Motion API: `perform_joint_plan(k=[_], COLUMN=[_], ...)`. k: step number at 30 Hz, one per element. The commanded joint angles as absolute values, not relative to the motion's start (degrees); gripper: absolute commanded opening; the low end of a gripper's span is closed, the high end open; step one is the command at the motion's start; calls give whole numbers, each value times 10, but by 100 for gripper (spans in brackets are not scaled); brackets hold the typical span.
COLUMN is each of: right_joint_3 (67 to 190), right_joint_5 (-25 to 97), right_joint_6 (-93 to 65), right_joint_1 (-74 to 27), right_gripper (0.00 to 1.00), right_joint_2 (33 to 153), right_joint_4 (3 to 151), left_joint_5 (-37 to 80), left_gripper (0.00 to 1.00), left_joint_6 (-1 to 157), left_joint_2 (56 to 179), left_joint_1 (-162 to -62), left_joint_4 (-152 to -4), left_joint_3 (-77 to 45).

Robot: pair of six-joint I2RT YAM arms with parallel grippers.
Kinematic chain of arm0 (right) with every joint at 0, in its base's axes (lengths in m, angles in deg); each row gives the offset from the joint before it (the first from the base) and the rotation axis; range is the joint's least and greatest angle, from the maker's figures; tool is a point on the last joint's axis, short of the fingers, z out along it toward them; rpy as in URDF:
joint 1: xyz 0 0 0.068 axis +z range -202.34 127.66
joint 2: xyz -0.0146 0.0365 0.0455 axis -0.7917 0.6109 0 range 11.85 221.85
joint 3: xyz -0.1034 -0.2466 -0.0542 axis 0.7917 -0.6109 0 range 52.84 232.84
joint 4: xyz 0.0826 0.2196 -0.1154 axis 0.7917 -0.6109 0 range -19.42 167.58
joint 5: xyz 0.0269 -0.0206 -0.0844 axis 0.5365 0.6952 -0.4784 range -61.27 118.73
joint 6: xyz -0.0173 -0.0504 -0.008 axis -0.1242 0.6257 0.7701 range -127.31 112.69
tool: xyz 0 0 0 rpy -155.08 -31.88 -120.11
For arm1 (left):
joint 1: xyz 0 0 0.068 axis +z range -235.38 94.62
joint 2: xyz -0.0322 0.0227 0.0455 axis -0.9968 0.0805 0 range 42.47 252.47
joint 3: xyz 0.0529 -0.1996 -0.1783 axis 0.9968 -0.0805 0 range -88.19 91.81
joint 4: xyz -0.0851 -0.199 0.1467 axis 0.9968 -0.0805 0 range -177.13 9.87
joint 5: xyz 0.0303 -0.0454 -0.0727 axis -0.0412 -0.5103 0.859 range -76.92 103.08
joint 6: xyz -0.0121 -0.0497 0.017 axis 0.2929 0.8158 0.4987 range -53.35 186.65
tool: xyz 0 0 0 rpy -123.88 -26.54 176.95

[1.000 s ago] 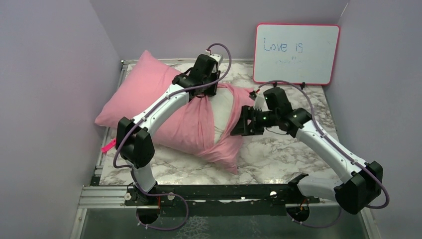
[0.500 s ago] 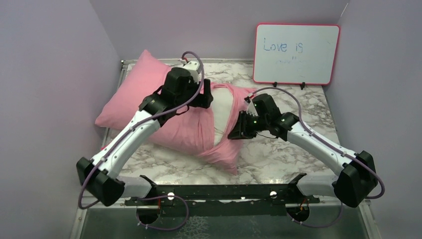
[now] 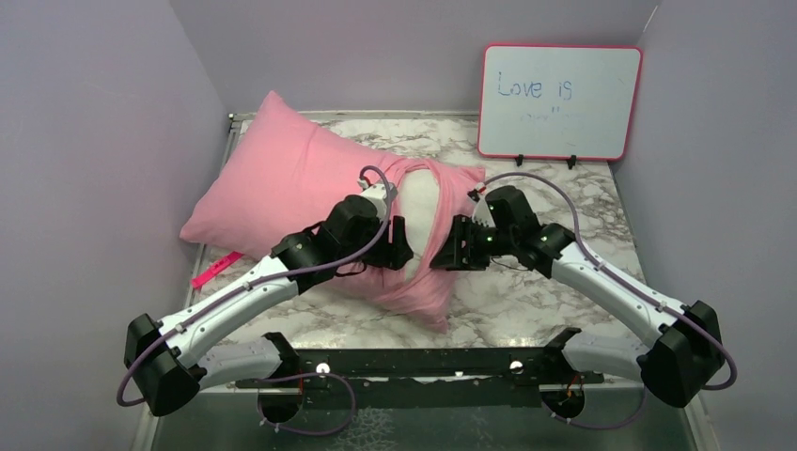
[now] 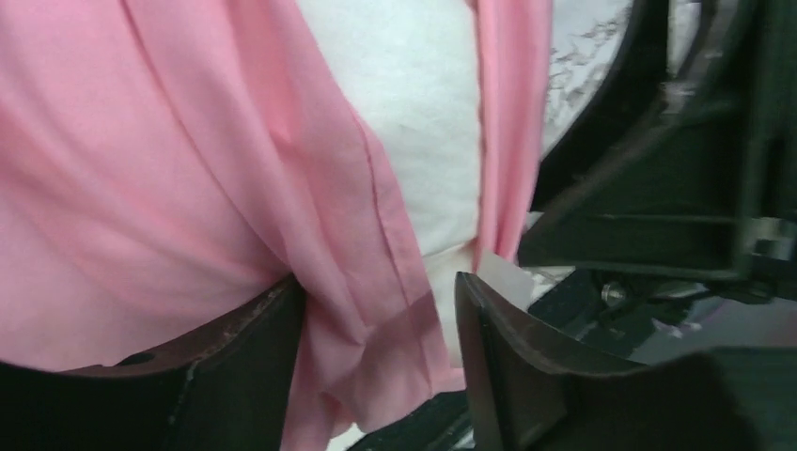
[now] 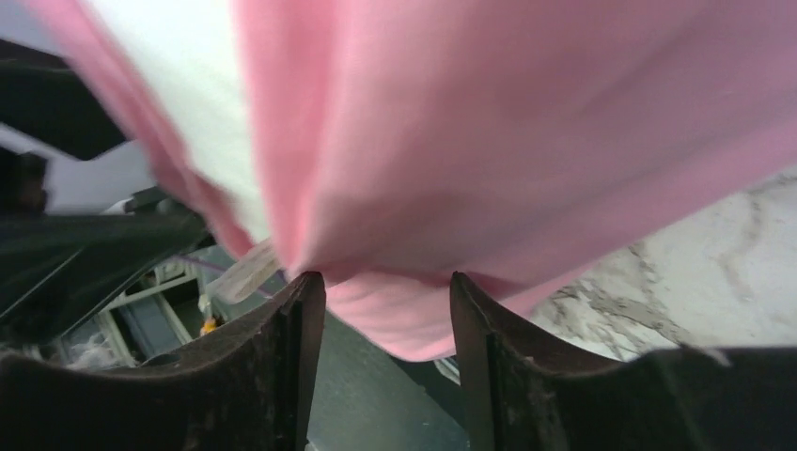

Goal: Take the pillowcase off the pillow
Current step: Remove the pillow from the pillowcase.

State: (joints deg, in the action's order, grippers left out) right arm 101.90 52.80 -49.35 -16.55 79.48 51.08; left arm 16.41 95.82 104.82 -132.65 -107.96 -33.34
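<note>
Pillowcase (image 3: 282, 178) mouth, with both tools at work on it. We begin at the left gripper (image 4: 376, 287): its jaws stand apart, and a loose fold of the pink hem drapes through the gap unpinched, so we read this tool as released. The right gripper (image 5: 385, 282) likewise shows parted jaws, with a bulge of pink cloth filling the space between them. That wrist view is blurred, and we cannot tell whether the tool is clamping the cloth or merely surrounding it. In the overhead view the two grippers sit near one another at the open end of the cover, left and right of a strip of bare white pillow (image 3: 421, 202). Beyond that strip the cover sheathes most of the pillow, which lies across the far-left part of the marble table (image 3: 536, 291).

We judge three hazards. Should the left jaws close where they stand, they may take pillow along with the hem, and any pull would then drag the whole bundle rather than peel the cover. The soft cloth may slide out of a light pinch. Finally, the wrists are crowded, and converging motions could bring them into contact.
</note>
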Motion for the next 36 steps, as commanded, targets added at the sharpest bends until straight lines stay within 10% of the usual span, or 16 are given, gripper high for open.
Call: perform_joint_plan(k=[1,8,16,21,36], right_joint_3=[1023,1055,1074,1106,834], right_joint_5=[609,550,503,408,260], right_joint_6=[-499,-526,-589,-569,-690], right_joint_1=[-164,-156,-123,-103,-102], right_gripper=[59,64,59,3,0], right_joint_2=[757,797,872,901,583], right_joint_4=[555,492,509,403,258], left_joint_5=[46,15,76,66,85], left_gripper=[52,0,0,0,0], left_joint_6=[1008,1002,950,935,845], left_joint_2=[1052,1048,1000,981,1001], left_joint_1=[-1362,-1370,-1370,-1369,-1204], left_joint_4=[-1070,-1044,-957,-936,-990], left_joint_3=[-371,-408,-471,-490,-446])
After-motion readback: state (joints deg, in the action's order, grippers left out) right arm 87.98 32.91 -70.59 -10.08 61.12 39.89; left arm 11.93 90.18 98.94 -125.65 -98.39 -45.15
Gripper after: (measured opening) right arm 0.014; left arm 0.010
